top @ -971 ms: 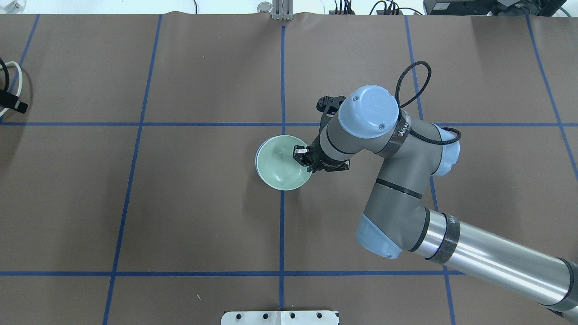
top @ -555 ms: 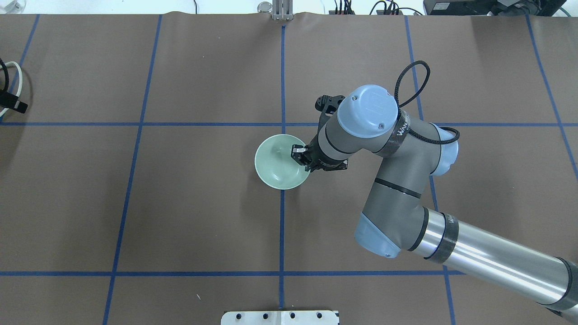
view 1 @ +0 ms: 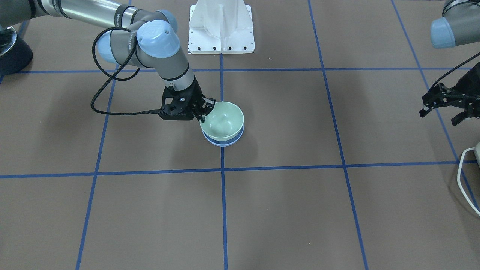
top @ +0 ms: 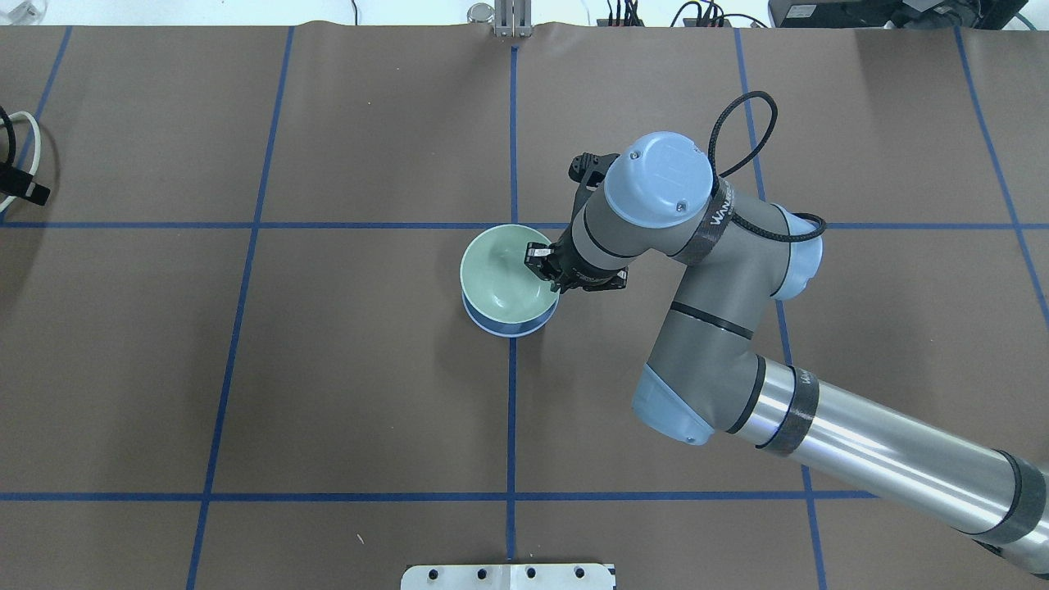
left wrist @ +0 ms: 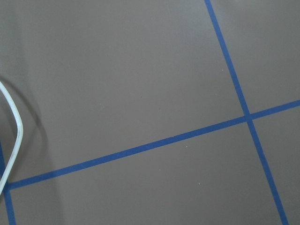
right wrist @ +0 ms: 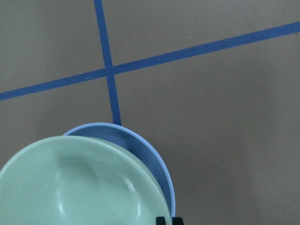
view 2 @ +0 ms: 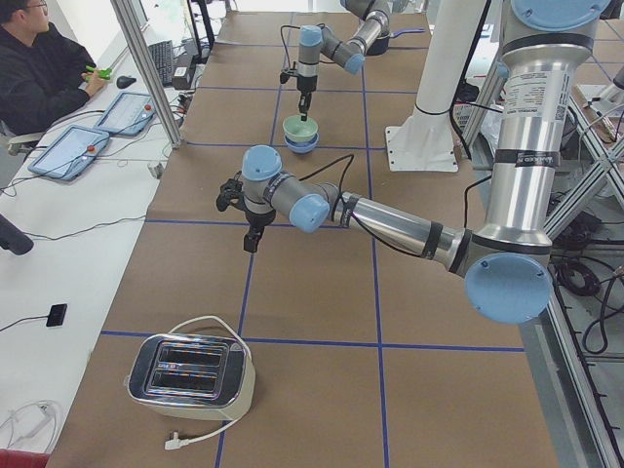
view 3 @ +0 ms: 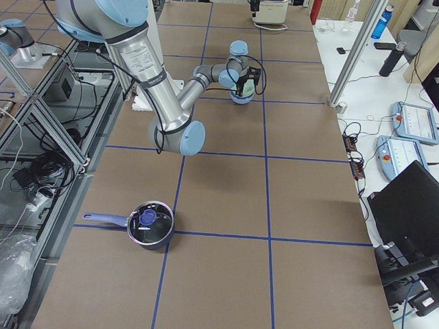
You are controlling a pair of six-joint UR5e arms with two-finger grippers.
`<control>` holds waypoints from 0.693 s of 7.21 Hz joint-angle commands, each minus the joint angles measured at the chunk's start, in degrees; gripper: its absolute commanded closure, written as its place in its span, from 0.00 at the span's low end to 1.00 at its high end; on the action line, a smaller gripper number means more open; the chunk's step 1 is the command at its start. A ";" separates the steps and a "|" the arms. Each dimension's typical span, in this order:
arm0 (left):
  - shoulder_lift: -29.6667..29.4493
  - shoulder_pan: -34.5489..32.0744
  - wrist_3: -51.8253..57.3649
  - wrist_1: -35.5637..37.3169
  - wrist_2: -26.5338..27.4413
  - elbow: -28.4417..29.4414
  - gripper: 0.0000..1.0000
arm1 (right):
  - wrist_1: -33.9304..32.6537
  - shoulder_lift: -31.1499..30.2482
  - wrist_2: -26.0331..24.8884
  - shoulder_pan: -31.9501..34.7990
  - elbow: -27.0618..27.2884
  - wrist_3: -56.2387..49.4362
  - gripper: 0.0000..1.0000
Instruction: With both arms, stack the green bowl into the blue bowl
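Note:
The mint-green bowl (top: pixel 500 274) sits tilted in the top of the periwinkle-blue bowl (top: pixel 510 328) near the table's middle. I cannot tell whether it rests on the blue bowl. In the front view the green bowl (view 1: pixel 224 119) stands above the blue bowl's rim (view 1: pixel 223 143). My right gripper (top: pixel 542 264) is shut on the green bowl's rim on its right side; it also shows in the front view (view 1: pixel 204 111). The right wrist view shows the green bowl (right wrist: pixel 79 183) overlapping the blue bowl (right wrist: pixel 143 150). My left gripper (view 1: pixel 441 115) is open and empty, far off at the table's left end.
A toaster (view 2: pixel 190 375) with a white cable (view 1: pixel 465 180) stands at the left end beyond my left gripper. A lidded pot (view 3: pixel 149 225) sits at the right end. The white base pedestal (view 1: pixel 221 26) is at the robot's side of the table.
My right gripper and the green bowl have shifted away from the robot in the overhead view. The blue bowl's near side now shows beneath the green bowl.

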 commanded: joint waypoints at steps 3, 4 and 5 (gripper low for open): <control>0.00 0.04 -0.09 0.00 0.00 0.05 0.02 | 4.63 0.94 -0.01 0.55 -4.15 0.27 1.00; 0.00 0.04 -0.09 0.00 0.00 0.06 0.02 | 5.09 0.94 -0.01 0.55 -4.43 0.27 1.00; 0.00 0.04 -0.09 0.00 0.00 0.06 0.02 | 5.10 0.94 0.08 0.55 -4.26 0.45 1.00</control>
